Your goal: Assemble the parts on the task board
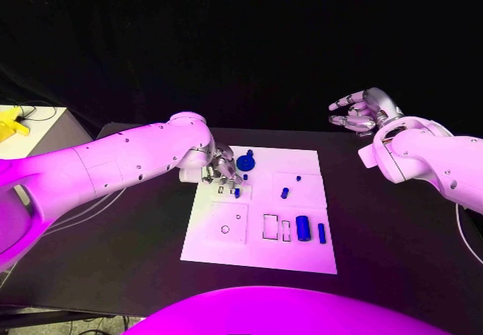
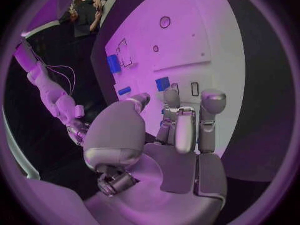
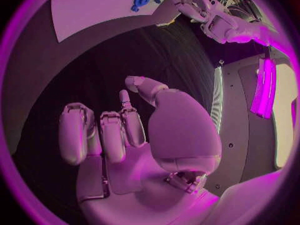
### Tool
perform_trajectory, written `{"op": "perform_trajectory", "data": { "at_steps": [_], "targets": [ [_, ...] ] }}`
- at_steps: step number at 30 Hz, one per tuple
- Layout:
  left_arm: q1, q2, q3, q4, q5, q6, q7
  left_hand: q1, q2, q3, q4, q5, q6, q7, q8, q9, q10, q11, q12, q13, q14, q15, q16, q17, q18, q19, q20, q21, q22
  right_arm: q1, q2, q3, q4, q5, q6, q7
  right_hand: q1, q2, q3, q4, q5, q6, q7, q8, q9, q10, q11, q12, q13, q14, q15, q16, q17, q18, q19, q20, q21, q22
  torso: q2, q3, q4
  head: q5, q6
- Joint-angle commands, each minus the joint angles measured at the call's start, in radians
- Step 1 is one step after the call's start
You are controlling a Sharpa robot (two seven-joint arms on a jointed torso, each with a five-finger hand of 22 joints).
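Note:
The white task board (image 1: 257,241) lies mid-table. My left hand (image 1: 223,171) hangs over its far left corner, fingers pointing down and part open, holding nothing, with a small blue part (image 1: 237,190) on the board just below the fingertips. A blue gear-like part (image 1: 248,163) stands just beside that hand. On the board lie two short blue pieces (image 1: 285,192), a thick blue cylinder (image 1: 303,227) and a thin blue rod (image 1: 322,233). My right hand (image 1: 360,112) is raised off the board at the far right, fingers loosely bent, with nothing in it.
The board has a square plate with small holes (image 1: 227,227) and rectangular slots (image 1: 271,227) near its front. A pale side table with a yellow object (image 1: 12,125) stands at the far left. Black tabletop (image 1: 403,237) surrounds the board.

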Motion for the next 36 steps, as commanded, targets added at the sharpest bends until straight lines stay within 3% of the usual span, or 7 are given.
{"op": "perform_trajectory", "data": {
  "at_steps": [1,10,36],
  "targets": [
    [0.000,0.003,-0.001,-0.003,0.014,0.033,-0.003,0.009,-0.003,0.004,0.000,0.003,0.005,-0.002,-0.005,0.001,-0.002,-0.001,0.001,0.001,0.030,0.007,0.004,0.047,0.006,-0.001,0.003,0.003,0.000,0.000,-0.001,0.000,0.002,-0.001,0.001,0.001,0.003,-0.006,-0.005,0.000,0.005,-0.010,0.000,0.001,-0.002,-0.005,-0.001,-0.005,0.084,0.080,-0.004,-0.003,0.174,0.008,0.037,-0.004,0.003,0.169,0.000,-0.0007,0.0012,-0.001,0.000],
    [-0.003,0.007,-0.006,-0.006,0.019,0.033,-0.003,0.011,-0.002,0.005,0.001,0.004,0.006,-0.002,-0.005,0.002,-0.001,-0.001,0.002,0.003,0.031,0.007,0.005,0.049,0.006,0.000,0.003,0.004,0.002,-0.001,-0.002,0.000,0.005,-0.001,0.003,-0.001,0.003,-0.006,-0.005,0.000,0.006,-0.010,0.000,0.001,-0.002,-0.005,0.000,-0.005,0.084,0.080,-0.004,-0.004,0.173,0.009,0.037,-0.004,0.002,0.169,0.000,-0.0022,0.0042,-0.006,0.000],
    [-0.010,0.017,-0.010,-0.018,0.020,0.044,-0.004,0.026,-0.002,0.010,0.000,0.004,0.010,-0.004,-0.003,0.007,-0.001,-0.002,0.002,0.006,0.031,0.006,0.006,0.051,0.006,-0.002,0.004,0.003,0.001,-0.003,0.006,-0.002,0.002,0.000,0.013,-0.008,0.003,-0.005,-0.005,0.002,0.007,-0.011,0.001,0.002,-0.002,-0.007,0.000,-0.007,0.082,0.080,-0.003,-0.003,0.173,0.009,0.037,-0.003,0.001,0.168,-0.001,-0.0015,0.0098,-0.011,0.000]
  ]
}}
